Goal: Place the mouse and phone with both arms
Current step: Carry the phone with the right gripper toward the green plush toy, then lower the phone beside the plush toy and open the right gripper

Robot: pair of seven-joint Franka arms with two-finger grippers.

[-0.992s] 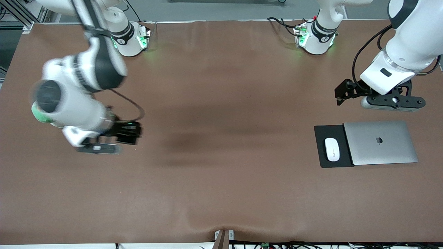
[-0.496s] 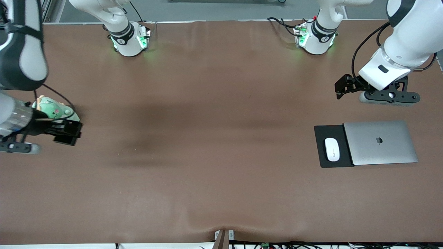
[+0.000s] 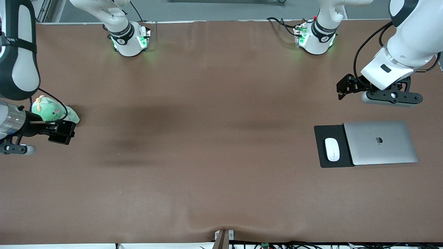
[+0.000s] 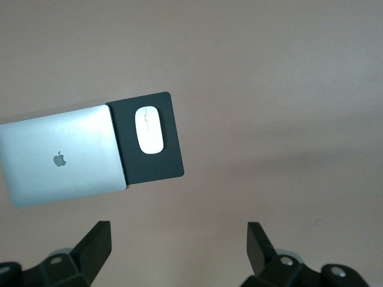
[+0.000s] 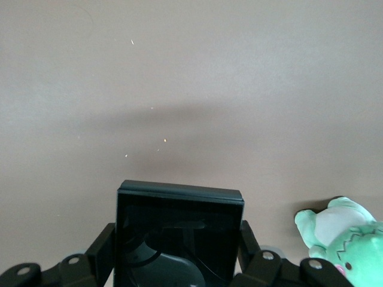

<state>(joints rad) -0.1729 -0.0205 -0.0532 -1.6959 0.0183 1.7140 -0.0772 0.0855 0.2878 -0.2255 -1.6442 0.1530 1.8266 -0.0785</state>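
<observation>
Gripping phone (image 5: 178, 230), right claw (image 3: 59, 132).

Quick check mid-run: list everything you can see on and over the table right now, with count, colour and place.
mouse: one, white, on the mouse mat, beside the laptop.
mouse mat: one, black, flat on the table at the left arm's end, partly under the laptop.
laptop: one, silver, closed, at the left arm's end.
phone: one, black, held in the right gripper over the right arm's end.
plush toy: one, green and white, at the right arm's end.
table: one, brown.
left gripper: one, black, open, over bare table near the laptop.
right gripper: one, black, shut on the phone.
</observation>
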